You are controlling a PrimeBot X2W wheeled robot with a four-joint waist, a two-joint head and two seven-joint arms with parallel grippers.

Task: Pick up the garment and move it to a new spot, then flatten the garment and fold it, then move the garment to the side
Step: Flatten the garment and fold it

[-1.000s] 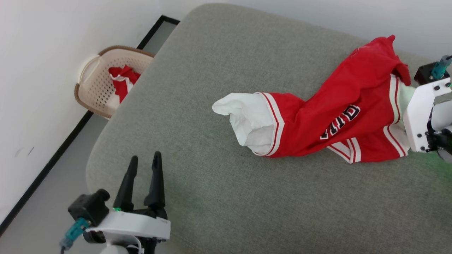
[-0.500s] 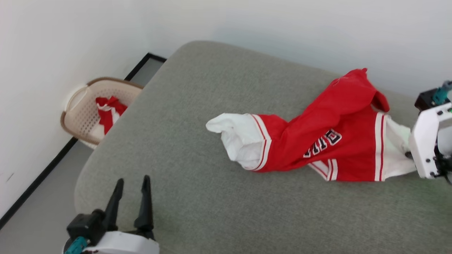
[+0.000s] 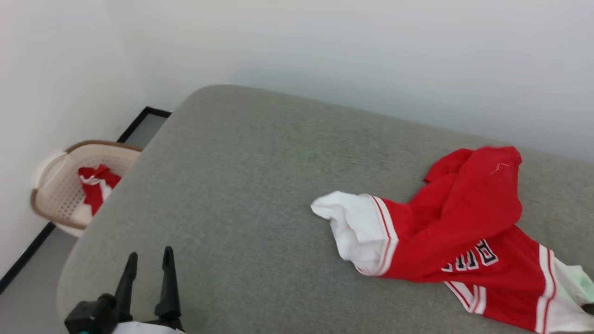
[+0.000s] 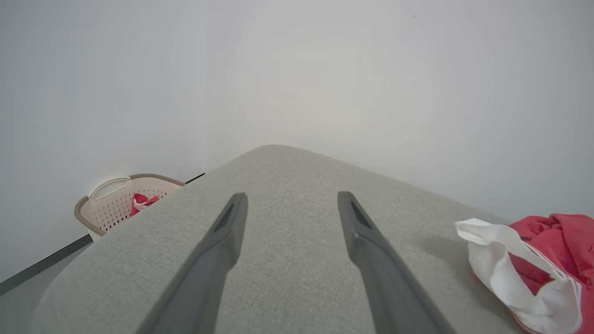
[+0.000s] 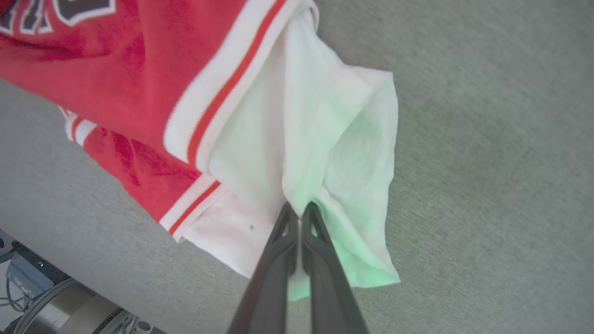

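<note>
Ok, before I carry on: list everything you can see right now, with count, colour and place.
garment: one, red with white sleeves and striped trim, crumpled on the right part of the padded surface
padded surface: one, grey, under the garment, up against the wall
basket: one, beige with a brown rim, on the floor at the left, by the wall
cloth: one bundle, red and white, inside the basket
wall: white, behind the padded surface
floor: grey, lower left
left gripper: one, dark fingers, open and holding nothing, over the near left part of the padded surface
right gripper: one, dark fingers, shut on the garment's white sleeve
</note>
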